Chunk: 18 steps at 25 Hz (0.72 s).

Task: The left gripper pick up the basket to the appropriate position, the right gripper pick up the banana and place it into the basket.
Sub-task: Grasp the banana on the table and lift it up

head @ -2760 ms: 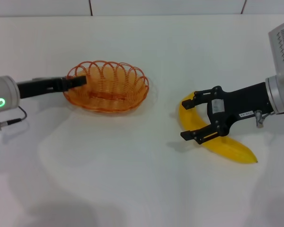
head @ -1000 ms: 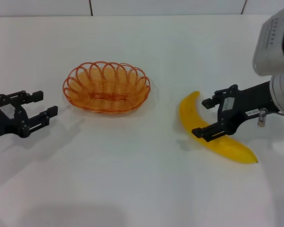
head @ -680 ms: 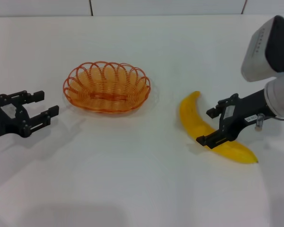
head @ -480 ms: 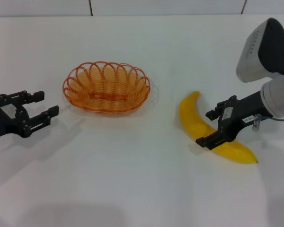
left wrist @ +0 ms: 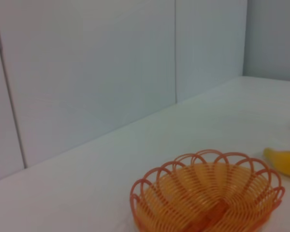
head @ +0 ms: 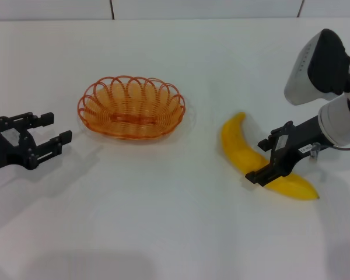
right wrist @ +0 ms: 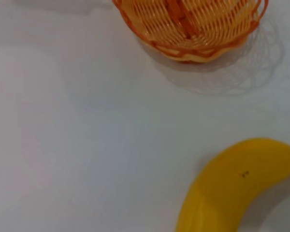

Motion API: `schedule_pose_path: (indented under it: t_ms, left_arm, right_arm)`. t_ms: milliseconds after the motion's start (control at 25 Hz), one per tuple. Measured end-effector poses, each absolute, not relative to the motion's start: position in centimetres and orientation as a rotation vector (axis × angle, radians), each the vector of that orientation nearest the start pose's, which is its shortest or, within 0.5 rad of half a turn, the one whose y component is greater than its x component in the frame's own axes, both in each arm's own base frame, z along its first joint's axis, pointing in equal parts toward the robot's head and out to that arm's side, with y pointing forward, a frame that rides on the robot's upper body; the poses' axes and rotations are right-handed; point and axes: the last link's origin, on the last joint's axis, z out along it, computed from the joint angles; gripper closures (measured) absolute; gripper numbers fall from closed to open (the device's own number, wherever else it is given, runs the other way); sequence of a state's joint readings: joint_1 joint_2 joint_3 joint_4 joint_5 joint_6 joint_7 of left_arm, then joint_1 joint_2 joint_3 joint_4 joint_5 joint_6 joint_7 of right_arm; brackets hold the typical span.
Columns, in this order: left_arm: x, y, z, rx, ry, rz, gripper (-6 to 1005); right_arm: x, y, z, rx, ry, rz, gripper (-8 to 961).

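The orange wire basket [head: 131, 108] stands empty on the white table, left of centre. My left gripper [head: 57, 128] is open and empty, a hand's width left of the basket and apart from it. The yellow banana [head: 236, 143] lies flat at the right. My right gripper [head: 258, 159] is open, with its jaws straddling the banana's middle from the right side. The left wrist view shows the basket [left wrist: 208, 193] and a banana tip [left wrist: 285, 162]. The right wrist view shows the banana [right wrist: 232, 193] close up and the basket [right wrist: 193, 24] beyond.
The white table [head: 163, 221] stretches wide in front of the basket and banana. A tiled wall [head: 111, 9] runs along its far edge. The right arm's bulky white housing [head: 318, 67] hangs above the table's right side.
My left gripper has let go of the basket's rim, drawn back to the left and opened. My right gripper has slid rightward along the banana, staying open. The banana has not moved.
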<state>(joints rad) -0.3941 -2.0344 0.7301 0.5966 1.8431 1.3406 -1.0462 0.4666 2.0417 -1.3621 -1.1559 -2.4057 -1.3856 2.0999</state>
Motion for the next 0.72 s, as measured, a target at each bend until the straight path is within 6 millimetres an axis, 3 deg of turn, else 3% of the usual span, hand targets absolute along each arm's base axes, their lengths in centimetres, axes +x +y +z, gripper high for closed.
schedule_pose_path:
  t_ms: [520, 720]
  left_arm:
    - [-32.57, 32.04, 1.58, -2.472, -0.439, -0.491, 437]
    - [-32.59, 32.02, 1.61, -2.469, -0.44, -0.493, 437]
  right_arm:
    - [24.73, 33.66, -1.21, -2.786, 0.698, -0.392, 222]
    - [24.51, 33.95, -0.62, -2.77, 0.696, -0.366, 407]
